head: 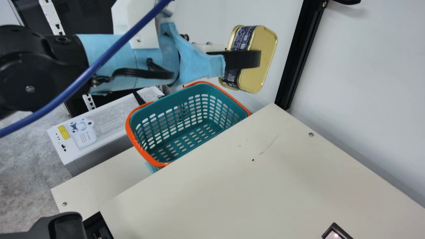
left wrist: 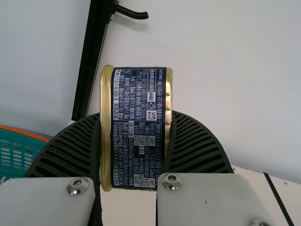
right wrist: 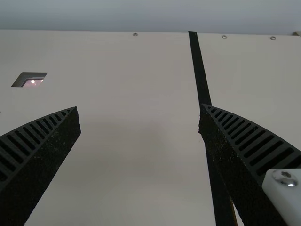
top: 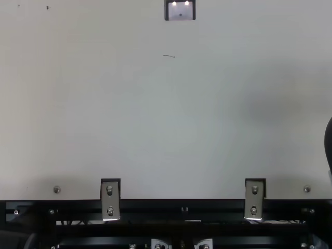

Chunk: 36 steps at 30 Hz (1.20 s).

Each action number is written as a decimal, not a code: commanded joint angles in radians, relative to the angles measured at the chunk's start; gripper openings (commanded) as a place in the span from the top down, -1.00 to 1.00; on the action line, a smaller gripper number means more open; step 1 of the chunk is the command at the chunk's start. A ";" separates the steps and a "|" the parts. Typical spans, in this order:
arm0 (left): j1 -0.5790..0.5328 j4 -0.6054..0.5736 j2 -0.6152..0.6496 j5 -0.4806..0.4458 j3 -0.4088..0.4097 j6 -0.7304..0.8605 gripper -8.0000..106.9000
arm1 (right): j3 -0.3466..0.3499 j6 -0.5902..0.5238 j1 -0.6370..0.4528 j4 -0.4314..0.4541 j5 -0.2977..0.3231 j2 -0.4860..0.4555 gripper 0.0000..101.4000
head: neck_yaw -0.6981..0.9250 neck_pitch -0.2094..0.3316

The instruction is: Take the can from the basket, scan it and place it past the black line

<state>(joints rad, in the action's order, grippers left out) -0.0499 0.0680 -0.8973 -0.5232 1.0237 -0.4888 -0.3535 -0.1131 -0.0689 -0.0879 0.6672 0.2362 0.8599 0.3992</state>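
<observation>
My left gripper (head: 244, 59) is shut on the can (head: 262, 59), held in the air above the basket's far right end in the main view. In the left wrist view the dark printed label of the can (left wrist: 136, 127) stands upright between the ribbed fingers of my left gripper (left wrist: 135, 141). The teal basket (head: 196, 126) with an orange rim is below. My right gripper (right wrist: 139, 117) is open over the table, nothing between its fingers. The black line (right wrist: 201, 75) runs past its right finger. The scanner (top: 180, 10) is set at the table's far side in the top view.
The cream table (head: 232, 186) spreads from the basket toward the right, with a wall (head: 365, 86) behind it. A black upright post (head: 295, 59) rises at the table's back corner. A white box-like machine (head: 99, 126) stands on the floor side, left of the basket.
</observation>
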 commanded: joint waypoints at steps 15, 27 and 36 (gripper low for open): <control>-0.210 0.242 -0.021 -0.081 0.052 -0.320 0.68 | 0.000 0.000 0.000 0.000 0.000 0.000 -1.00 | 0.037 0.037; -0.441 0.434 -0.066 -0.181 0.080 -0.610 0.68 | 0.000 0.000 0.000 0.000 0.000 0.000 -1.00 | 0.037 0.037; -0.603 0.550 -0.112 -0.271 0.110 -0.825 0.68 | 0.000 0.000 0.000 0.000 0.000 0.000 -1.00 | 0.037 0.037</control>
<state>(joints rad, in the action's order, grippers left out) -0.6240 0.6013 -1.0049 -0.7803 1.1301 -1.2614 -0.3535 -0.1131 -0.0689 -0.0879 0.6672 0.2362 0.8599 0.3992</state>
